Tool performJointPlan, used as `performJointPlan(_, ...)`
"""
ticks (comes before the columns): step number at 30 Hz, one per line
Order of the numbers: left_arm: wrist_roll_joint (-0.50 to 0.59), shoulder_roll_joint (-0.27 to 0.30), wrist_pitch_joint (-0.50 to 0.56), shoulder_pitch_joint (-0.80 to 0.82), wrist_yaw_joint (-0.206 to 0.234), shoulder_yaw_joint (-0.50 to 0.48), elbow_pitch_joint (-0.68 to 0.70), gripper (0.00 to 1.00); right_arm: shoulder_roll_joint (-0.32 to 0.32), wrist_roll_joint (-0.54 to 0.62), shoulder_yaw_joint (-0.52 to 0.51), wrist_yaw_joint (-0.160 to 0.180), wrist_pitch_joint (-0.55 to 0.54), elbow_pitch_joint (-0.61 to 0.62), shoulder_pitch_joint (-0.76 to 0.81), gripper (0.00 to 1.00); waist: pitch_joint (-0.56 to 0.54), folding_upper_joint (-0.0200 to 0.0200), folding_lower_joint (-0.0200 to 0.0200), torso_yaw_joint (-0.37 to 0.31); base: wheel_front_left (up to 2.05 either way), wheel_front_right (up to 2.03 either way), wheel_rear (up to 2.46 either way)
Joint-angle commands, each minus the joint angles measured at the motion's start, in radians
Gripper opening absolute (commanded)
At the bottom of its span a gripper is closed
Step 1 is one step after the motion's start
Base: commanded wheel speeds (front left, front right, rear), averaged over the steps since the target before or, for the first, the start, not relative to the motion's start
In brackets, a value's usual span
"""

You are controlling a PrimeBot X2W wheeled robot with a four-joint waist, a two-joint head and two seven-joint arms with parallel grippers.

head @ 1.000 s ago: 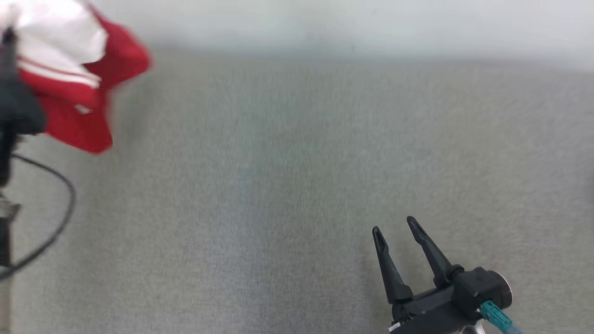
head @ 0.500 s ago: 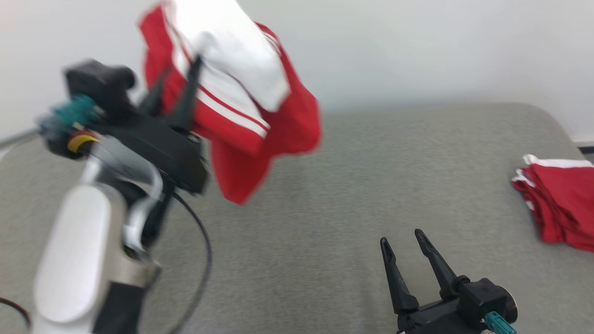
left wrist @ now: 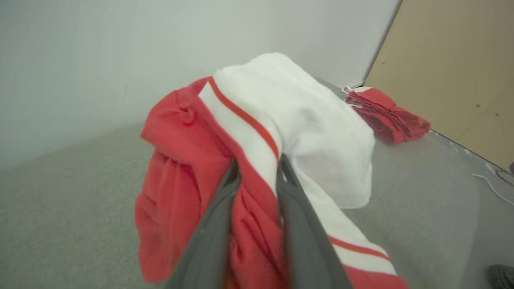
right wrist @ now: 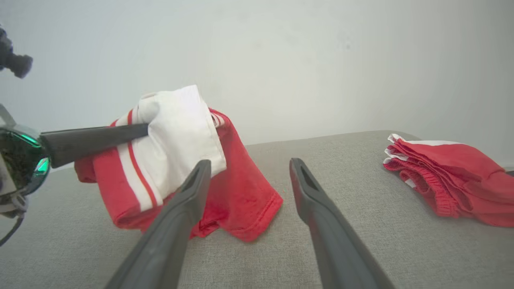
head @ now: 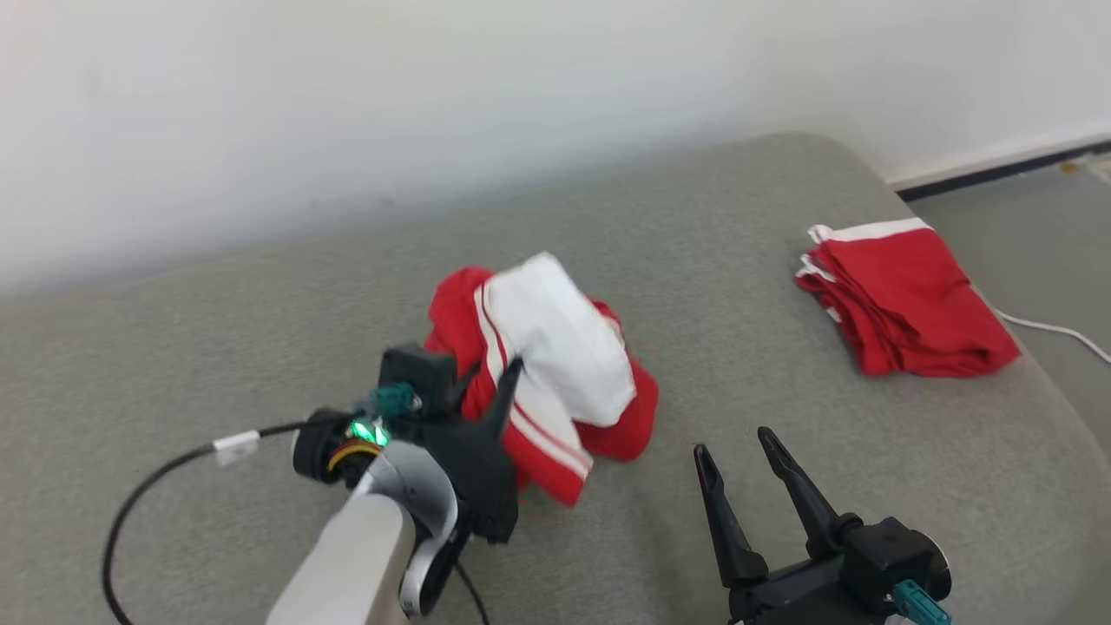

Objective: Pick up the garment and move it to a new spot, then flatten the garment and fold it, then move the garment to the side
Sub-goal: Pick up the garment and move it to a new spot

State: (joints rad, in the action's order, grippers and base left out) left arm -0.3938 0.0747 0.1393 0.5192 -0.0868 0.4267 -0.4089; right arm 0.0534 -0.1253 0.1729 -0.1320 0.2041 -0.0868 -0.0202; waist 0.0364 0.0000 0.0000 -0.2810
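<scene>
Nearest the camera, the right claw hovers low over the grey surface, its two dark fingers spread wide with nothing between them. Its body is cut off by the bottom edge of the head view. To its left comes the pale left forearm, a green light glowing at the wrist. A black cable loops off it carrying a small white tag, and its print is too small to read. The left claw is pinching the garment, red with white panels and thin red stripes. Cloth is bunched between the fingers and their tips show against it. The garment hangs above mid-surface in a crumpled bundle. From the right wrist view its lower hem hangs down to the surface, and I cannot tell whether it touches. Farther right, well apart, a folded red pile with white trim lies near the surface's edge. Beyond it a white cord trails on the floor, then the plain wall.
</scene>
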Motion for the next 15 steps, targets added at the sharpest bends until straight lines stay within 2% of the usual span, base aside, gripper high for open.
performJointPlan(1,0.012,-0.005,-0.015,-0.008,0.001,0.008,-0.026,1.0,-0.004,-0.007,0.001,0.002,0.006,-0.003,-0.004,1.0,0.026,0.0,0.0,-0.044,0.0,0.0,0.0)
performJointPlan(6,-0.046,-0.018,-0.053,-0.024,-0.018,0.045,-0.11,1.0,-0.004,-0.003,-0.016,0.002,0.011,-0.011,0.001,1.0,0.023,0.0,0.0,-0.023,0.0,0.0,0.0)
performJointPlan(11,-0.084,-0.023,-0.14,-0.056,-0.012,0.052,-0.102,1.0,-0.005,-0.007,-0.024,0.002,0.014,-0.015,0.014,1.0,0.001,0.0,0.0,0.041,0.0,0.0,0.0)
performJointPlan(15,-0.071,-0.018,-0.238,-0.098,0.009,0.048,-0.066,1.0,-0.004,-0.001,-0.037,0.002,0.013,-0.015,0.024,1.0,-0.019,0.0,0.0,0.095,0.0,0.0,0.0)
